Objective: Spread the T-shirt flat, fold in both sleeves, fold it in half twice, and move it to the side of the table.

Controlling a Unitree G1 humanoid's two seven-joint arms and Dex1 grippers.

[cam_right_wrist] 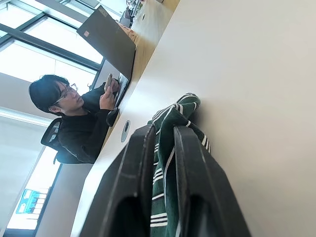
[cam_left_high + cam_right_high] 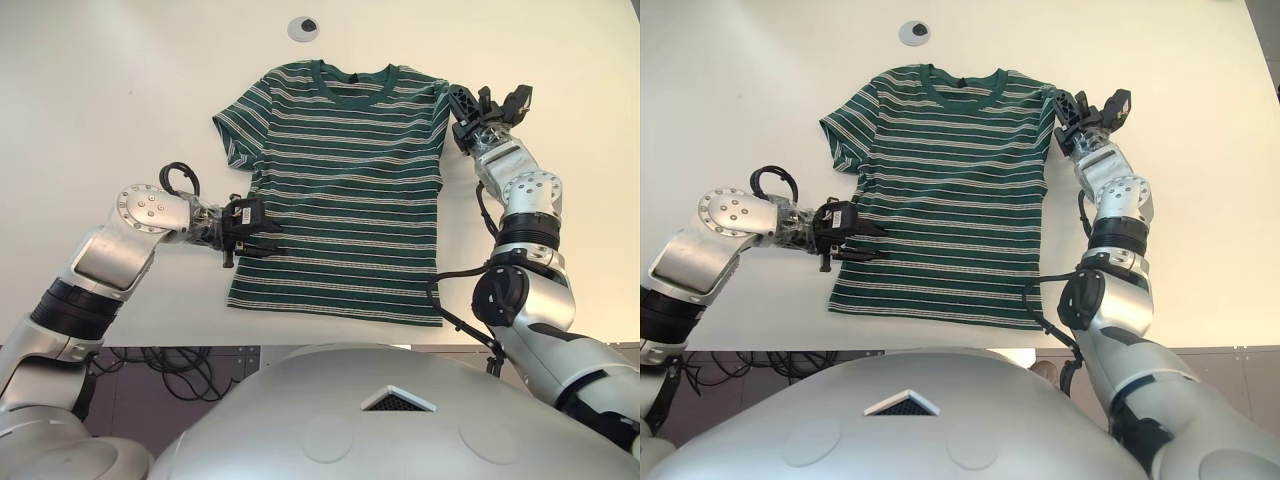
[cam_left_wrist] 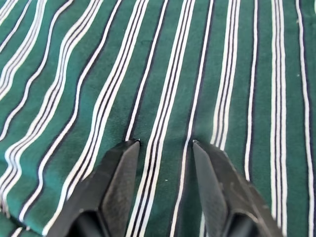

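T-shirt (image 2: 345, 190) of dark green cloth with thin white and dark stripes lies on the plain white bench (image 2: 120, 100), its round collar (image 2: 350, 72) at the far end and its straight hem (image 2: 330, 305) near the bench's front edge. The body of the shirt is spread out mostly smooth, with slight rippling along the side on the robot's left. The short sleeve (image 2: 235, 135) on that side sticks out flat onto the bench.

The left hand (image 3: 164, 144) sits over the shirt's left side edge, about midway between sleeve and hem. Its two black fingers (image 3: 121, 173) are parted, with a few stripes showing in the gap between them. Their tips are at the cloth, pointing in toward the middle of the shirt, and grip nothing.

The right hand (image 1: 165, 131) is at the shirt's far right corner, beside the shoulder. Its fingers are closed tight on the right sleeve (image 1: 185, 106). A bunch of striped cloth is pinched between them and pokes out past the tips, lifted a little off the bench. Because of this the right sleeve is gathered at the hand and not laid out flat like the other one.

A small round grey cap (image 2: 303, 28) is set into the bench just beyond the collar, apart from the shirt.
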